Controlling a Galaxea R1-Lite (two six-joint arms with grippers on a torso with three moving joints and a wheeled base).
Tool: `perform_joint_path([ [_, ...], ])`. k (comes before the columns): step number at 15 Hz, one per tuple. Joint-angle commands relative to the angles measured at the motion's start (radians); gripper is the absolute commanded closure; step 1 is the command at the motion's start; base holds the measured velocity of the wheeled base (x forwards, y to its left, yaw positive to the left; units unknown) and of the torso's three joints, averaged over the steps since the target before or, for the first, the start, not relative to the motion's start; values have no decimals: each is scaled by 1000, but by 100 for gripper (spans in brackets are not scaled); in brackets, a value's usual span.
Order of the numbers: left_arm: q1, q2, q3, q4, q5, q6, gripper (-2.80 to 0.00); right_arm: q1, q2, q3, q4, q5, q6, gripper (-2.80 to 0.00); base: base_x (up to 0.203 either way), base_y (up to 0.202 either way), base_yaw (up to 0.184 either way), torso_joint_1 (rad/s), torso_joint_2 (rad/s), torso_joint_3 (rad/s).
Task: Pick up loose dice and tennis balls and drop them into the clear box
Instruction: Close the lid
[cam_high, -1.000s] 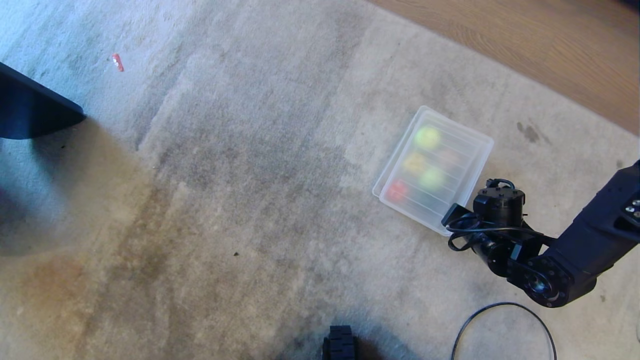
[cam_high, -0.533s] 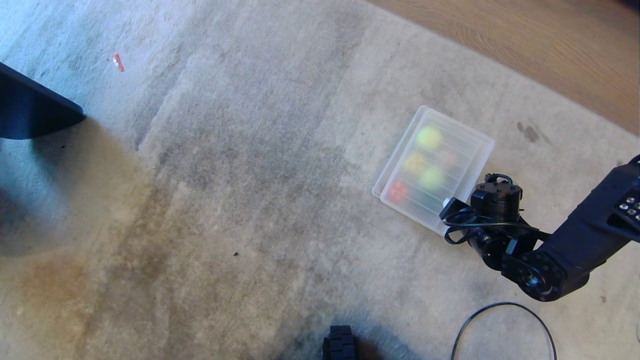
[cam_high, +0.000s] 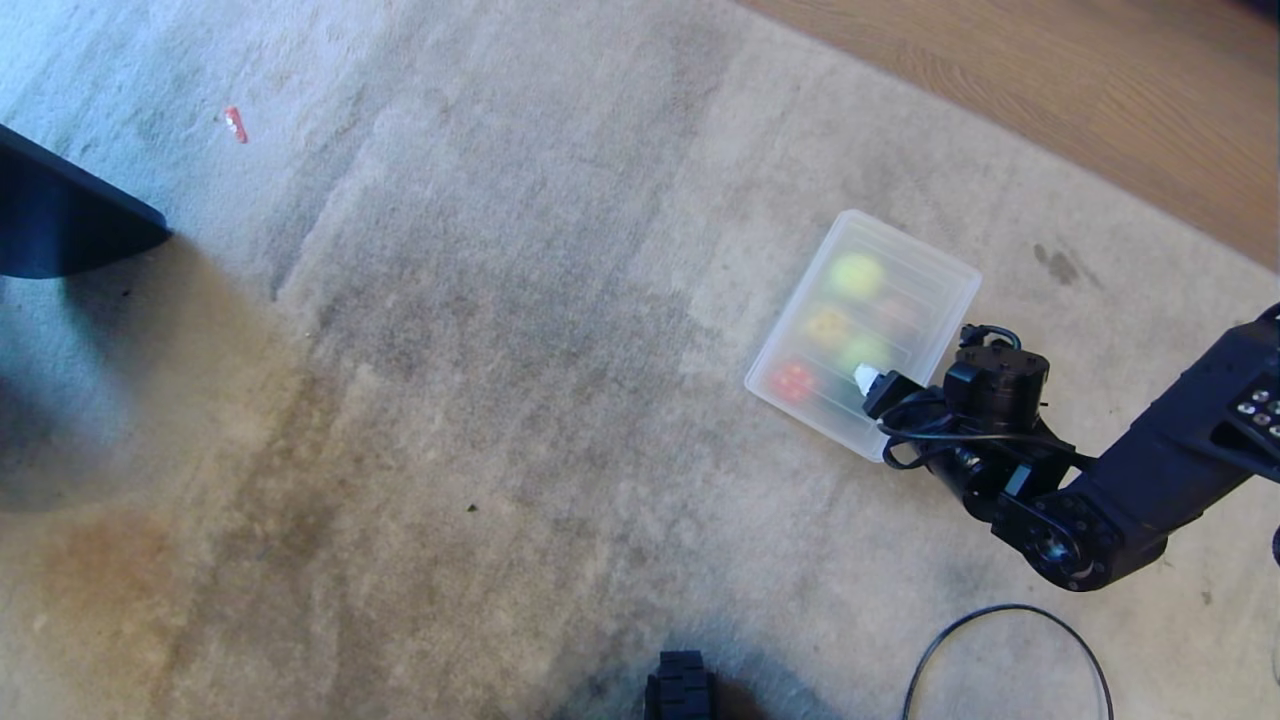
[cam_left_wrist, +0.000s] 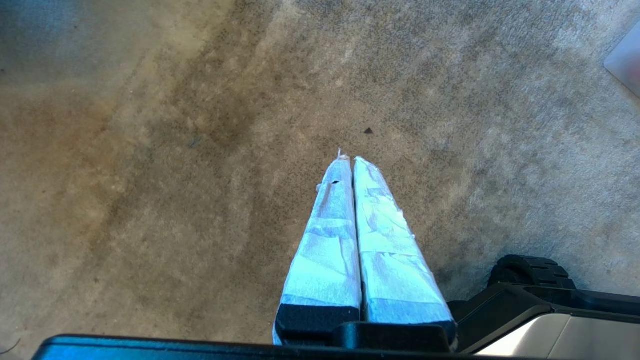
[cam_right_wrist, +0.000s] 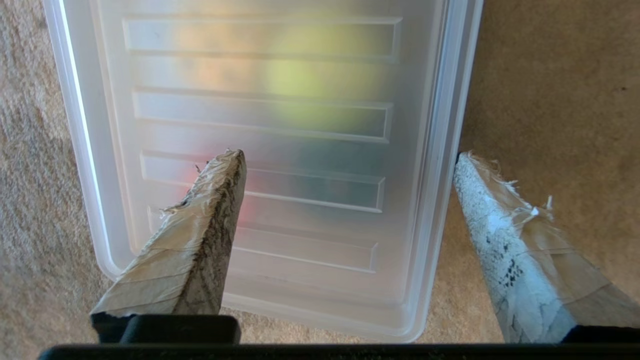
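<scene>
While the clear box (cam_high: 861, 332) lies lidded on the carpet (cam_high: 500, 400), long axis diagonal, blurred balls and dice show inside; right gripper (cam_right_wrist: 345, 175) spread wide, left gripper (cam_left_wrist: 352, 165) pressed together.

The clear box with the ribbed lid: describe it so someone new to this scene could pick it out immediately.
On the grey carpet, look toward the wooden floor on the robot's right. The clear box lies there, just ahead of the right gripper, whose fingers are spread over its near end. It is the only translucent container, ribbed on top, with blurred yellow-green, orange and red shapes showing through.
</scene>
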Motion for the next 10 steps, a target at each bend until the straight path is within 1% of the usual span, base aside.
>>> perform_joint_path([
  [1, 0, 0, 0, 0, 1, -1, 0, -1, 9, -31, -8, 12, 0, -280, 0, 0, 0, 0, 0, 0],
  [7, 0, 0, 0, 0, 1, -1, 0, 5, 49, -22, -6, 15, 5, -280, 0, 0, 0, 0, 0, 0],
  [10, 0, 0, 0, 0, 1, -1, 0, 4, -20, 13, -2, 12, 6, -280, 0, 0, 0, 0, 0, 0],
])
